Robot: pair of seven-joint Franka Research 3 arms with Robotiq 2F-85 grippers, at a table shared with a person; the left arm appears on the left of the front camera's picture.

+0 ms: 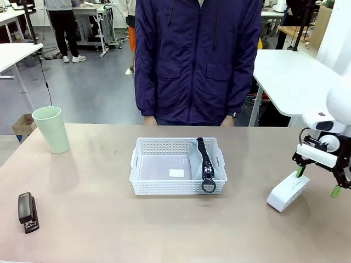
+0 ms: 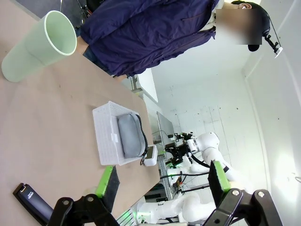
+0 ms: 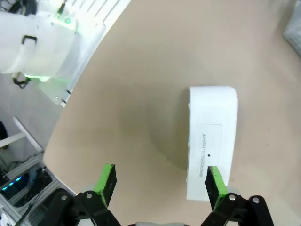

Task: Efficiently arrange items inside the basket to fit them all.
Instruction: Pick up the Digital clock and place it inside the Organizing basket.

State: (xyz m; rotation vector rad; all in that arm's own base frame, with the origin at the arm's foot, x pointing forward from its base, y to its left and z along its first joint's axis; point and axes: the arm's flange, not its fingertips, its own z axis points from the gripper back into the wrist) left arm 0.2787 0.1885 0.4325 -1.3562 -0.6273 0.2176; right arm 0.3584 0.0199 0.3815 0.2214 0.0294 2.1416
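White box (image 1: pixel 287 191) sits near right on the table, outside the basket. Its long axis runs near-left to far-right, the printed face up in the right wrist view. Right gripper (image 1: pixel 318 182) hangs just above it, jaws wide, nothing held. One pad (image 3: pixel 214 183) is over the box's edge, so the box is off-centre, not between the jaws. Step looks like reaching for the box. Next move probably: shift sideways to straddle its short width, drop, close. Left gripper (image 2: pixel 162 179) is wide open too, empty. Black stapler (image 1: pixel 28 212) lies flat near left, long axis near-to-far. Basket (image 1: pixel 164 187) sits mid-table, long side across. Grey pouch (image 1: pixel 194 153) is inside at its right end, on edge, zipper up, ring pull at the near wall. Green cup (image 1: pixel 52 129) is upright, far left.
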